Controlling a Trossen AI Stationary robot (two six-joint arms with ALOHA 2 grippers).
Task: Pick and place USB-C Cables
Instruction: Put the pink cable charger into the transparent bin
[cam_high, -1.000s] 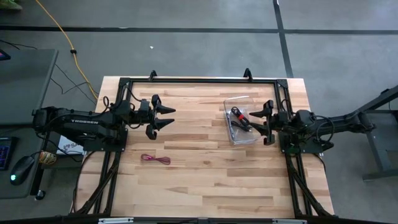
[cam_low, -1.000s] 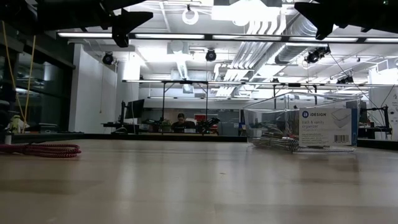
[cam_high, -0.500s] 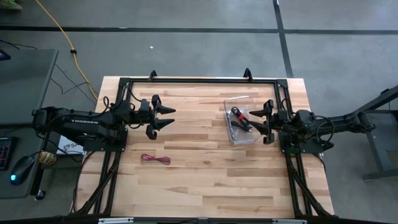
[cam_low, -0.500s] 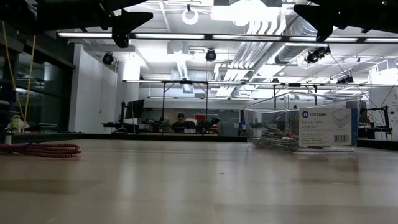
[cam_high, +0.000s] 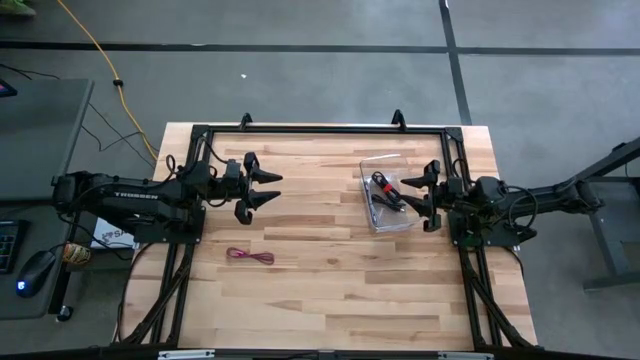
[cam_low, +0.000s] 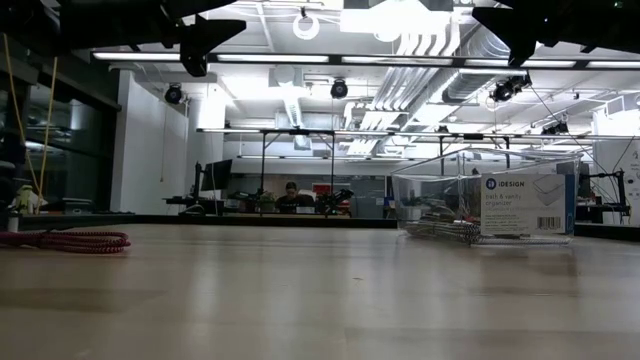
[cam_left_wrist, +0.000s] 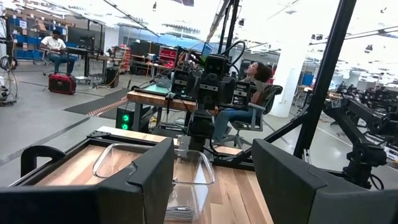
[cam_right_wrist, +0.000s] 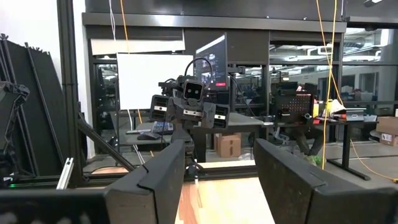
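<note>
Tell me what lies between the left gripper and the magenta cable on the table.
Nothing: in the high view, only bare wood separates the open left gripper from the magenta cable.

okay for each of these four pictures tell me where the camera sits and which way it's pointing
High view: overhead, looking straight down; table, left gripper, right gripper, both open.
Low view: at tabletop height, looking across into the room; dark fingers hang in at the top.
Left wrist view: on the left arm, facing the right arm; own fingers low.
Right wrist view: on the right arm, facing the left arm; own fingers low.
Shared: high and low views both show the clear box and the red cable.
</note>
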